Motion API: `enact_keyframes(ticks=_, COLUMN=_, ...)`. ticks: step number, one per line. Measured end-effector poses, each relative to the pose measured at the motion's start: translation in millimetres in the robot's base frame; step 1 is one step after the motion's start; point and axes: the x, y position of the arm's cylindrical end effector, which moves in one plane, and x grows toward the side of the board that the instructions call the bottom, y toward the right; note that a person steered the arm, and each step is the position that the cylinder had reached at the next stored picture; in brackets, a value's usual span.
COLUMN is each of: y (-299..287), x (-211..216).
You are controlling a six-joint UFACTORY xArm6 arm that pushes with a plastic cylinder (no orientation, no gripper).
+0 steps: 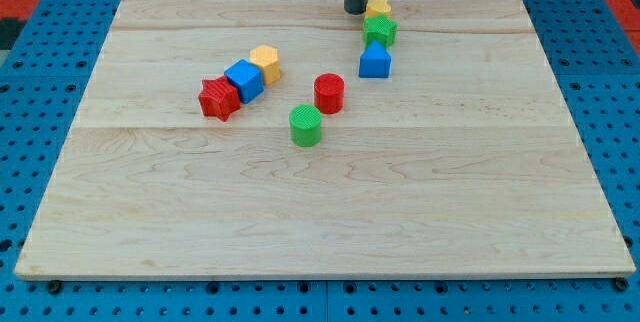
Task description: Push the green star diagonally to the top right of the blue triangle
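The green star (380,30) lies near the view's top, touching the top edge of the blue triangle (374,62) just below it. A yellow block (378,7) sits directly above the star, touching it. My tip (356,10) stands at the yellow block's left side, up and to the left of the green star, a small gap from the star.
A red star (218,98), a blue cube (244,80) and a yellow hexagon (265,62) form a diagonal row at the left. A red cylinder (329,93) and a green cylinder (306,125) stand near the middle. The wooden board (320,212) ends close above my tip.
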Motion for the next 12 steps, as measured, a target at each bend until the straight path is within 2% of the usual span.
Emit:
enact_keyframes(ticks=2, y=-24.3, x=0.9)
enact_keyframes(ticks=3, y=-23.6, x=31.3)
enact_keyframes(ticks=4, y=-25.2, x=31.9)
enact_keyframes(ticks=6, y=-64.1, x=14.0)
enact_keyframes(ticks=12, y=-84.1, x=14.0)
